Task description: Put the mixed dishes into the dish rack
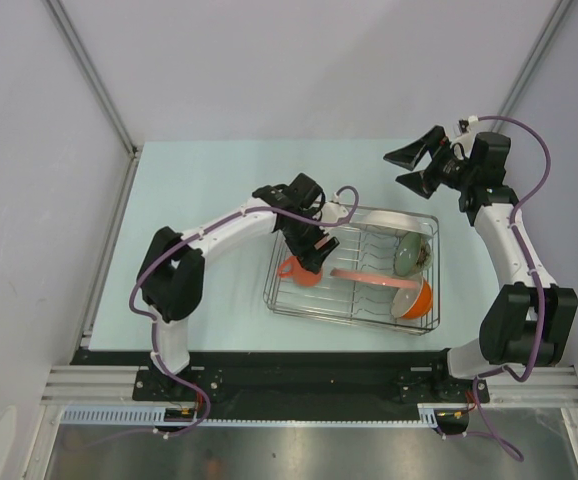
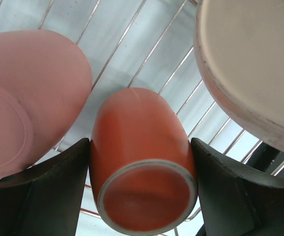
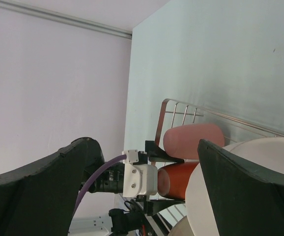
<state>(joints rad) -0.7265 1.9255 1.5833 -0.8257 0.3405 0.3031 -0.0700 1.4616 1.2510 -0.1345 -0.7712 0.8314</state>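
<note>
My left gripper (image 1: 310, 248) is shut on the orange mug (image 2: 141, 162), a finger pressed against each side and the mug's base facing the wrist camera. It hangs over the left end of the wire dish rack (image 1: 354, 300). A pink tumbler (image 2: 29, 98) lies in the rack just beside the mug, and a cream plate with a pinkish rim (image 2: 255, 64) stands to the right. A sage-green bowl (image 1: 409, 253) and an orange white-lined bowl (image 1: 415, 298) sit at the rack's right end. My right gripper (image 1: 416, 166) is open and empty, raised behind the rack's far right corner.
The rack's upright tines (image 1: 369, 245) stand on both sides of the plate. The right wrist view looks along the rack (image 3: 162, 115) toward the left gripper (image 3: 141, 179), the tumbler (image 3: 193, 140) and the mug (image 3: 179, 179). Grey walls enclose the pale table (image 1: 199, 190).
</note>
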